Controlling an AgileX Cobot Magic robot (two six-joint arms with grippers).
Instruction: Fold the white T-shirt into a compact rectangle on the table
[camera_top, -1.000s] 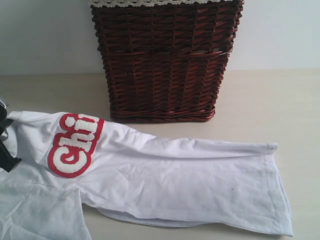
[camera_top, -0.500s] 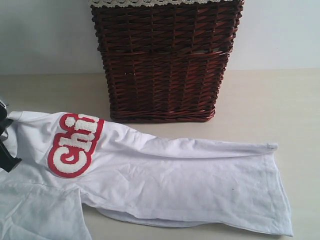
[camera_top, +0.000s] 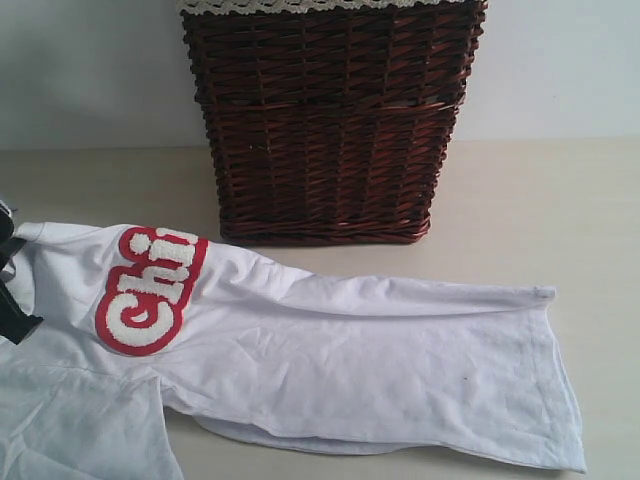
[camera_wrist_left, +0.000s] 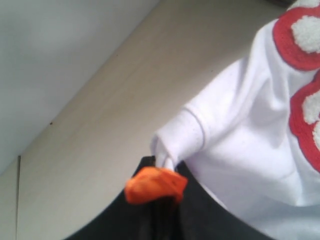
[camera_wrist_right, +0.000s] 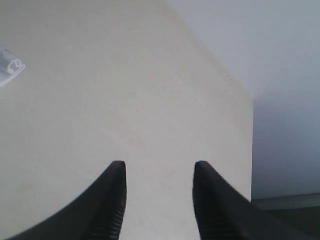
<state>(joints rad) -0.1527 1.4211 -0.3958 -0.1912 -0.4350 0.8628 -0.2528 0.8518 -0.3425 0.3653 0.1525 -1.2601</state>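
The white T-shirt (camera_top: 350, 370) lies folded lengthwise on the table (camera_top: 540, 210), its red-outlined lettering (camera_top: 150, 290) near the left end. At the exterior view's left edge, my left gripper (camera_top: 12, 290) is shut on the shirt's neck end. The left wrist view shows that gripper (camera_wrist_left: 162, 172) pinching a bunch of white cloth (camera_wrist_left: 250, 125) beside the orange tag (camera_wrist_left: 155, 184). My right gripper (camera_wrist_right: 159, 170) stands open over bare table (camera_wrist_right: 125, 90), nothing between its fingers; a white corner of the shirt (camera_wrist_right: 10, 67) shows far from it. The exterior view does not show the right gripper.
A dark wicker basket (camera_top: 325, 130) with a lace-trimmed liner (camera_top: 300, 5) stands just behind the shirt's middle. A pale wall rises behind the table. The table's far edge (camera_wrist_right: 250, 150) shows in the right wrist view.
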